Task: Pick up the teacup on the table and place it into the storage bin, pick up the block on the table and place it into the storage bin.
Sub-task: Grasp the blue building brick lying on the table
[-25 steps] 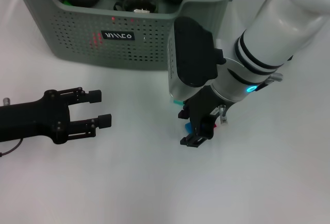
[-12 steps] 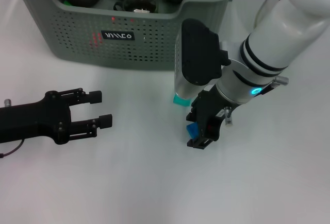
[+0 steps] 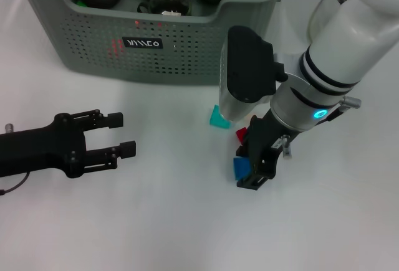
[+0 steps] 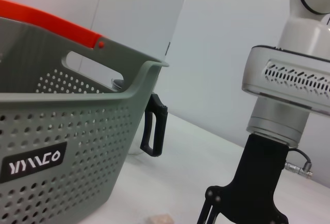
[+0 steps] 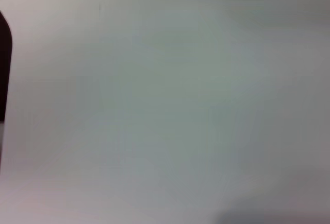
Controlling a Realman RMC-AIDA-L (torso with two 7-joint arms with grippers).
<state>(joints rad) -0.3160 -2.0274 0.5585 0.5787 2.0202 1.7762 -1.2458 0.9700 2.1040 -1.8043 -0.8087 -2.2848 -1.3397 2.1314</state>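
So the right end effector [image 3: 254,170] is down low over the white tabletop [image 3: 156,221], a bit in front of the storage bin [image 3: 93,47] and toward its right end. It's pointing down at the surface, and there's a blue block [image 3: 239,167] right up against the black fingers on their left side. Honestly I can't tell if the fingers are spread or closed on anything, the wrist body hides too much, and I can't say whether the blue block is actually pinched or just touching. A red block [image 3: 241,135] peeks out just behind it, partly tucked under the arm, and a teal block [image 3: 218,118] sits on the tabletop a little further back, close to the bin's front wall.

The bin itself is that grey-green perforated basket with the small black label [image 3: 142,43] on the front. Inside you can see several dark round pieces and a glass one; I can't tell which of them is a teacup.

The left end effector [image 3: 118,134] is parked off to the left, lying roughly level above the tabletop, fingers spread apart with nothing between them, well away from the blocks.

From the left wrist view you get the bin wall [image 4: 62,131], a black handle [image 4: 154,126] just beyond its corner, and the right arm standing over the tabletop.
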